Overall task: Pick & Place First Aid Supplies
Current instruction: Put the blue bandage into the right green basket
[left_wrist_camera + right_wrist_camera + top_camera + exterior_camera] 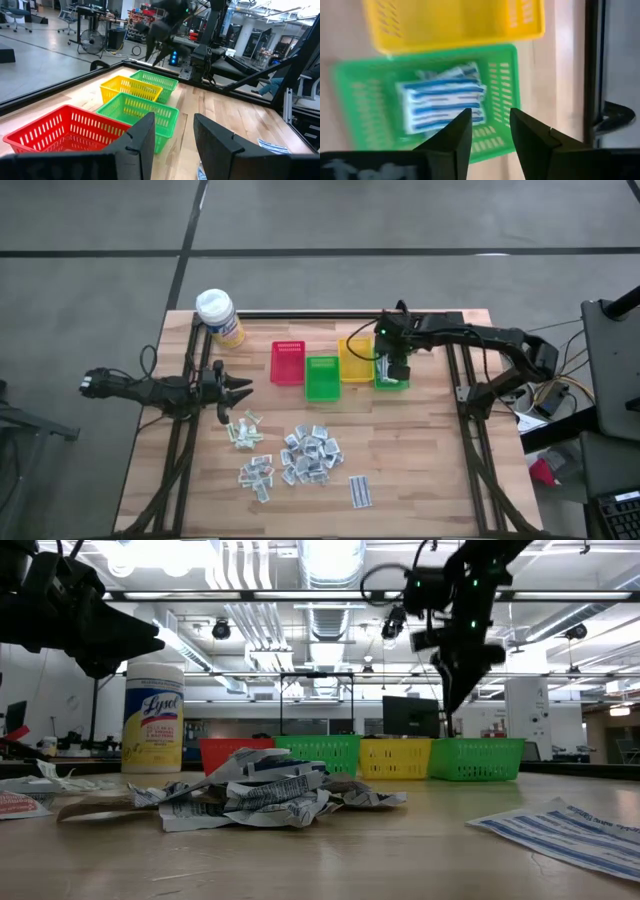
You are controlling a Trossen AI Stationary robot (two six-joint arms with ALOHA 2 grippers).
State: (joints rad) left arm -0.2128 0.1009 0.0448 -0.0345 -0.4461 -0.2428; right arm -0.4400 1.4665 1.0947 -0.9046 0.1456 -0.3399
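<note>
Loose first aid supplies lie in piles on the wooden table: a big heap [310, 455], smaller ones [245, 430] [257, 475], and blue-striped strips [360, 490]. More blue-striped packets [442, 102] lie flat on the floor of the rightmost green bin [507, 85]. My right gripper [490, 130] hangs open above that bin [392, 382], pointing down, with nothing between its fingers. My left gripper [235, 390] waits open and level at the table's left, aimed toward the bins [172, 135].
A row of bins stands at the back: red [287, 362], green [322, 377], yellow [355, 360], green. A yellow wipes canister with a white cap [218, 315] stands at the far left corner. Bare wood lies along the table's right side [420, 460].
</note>
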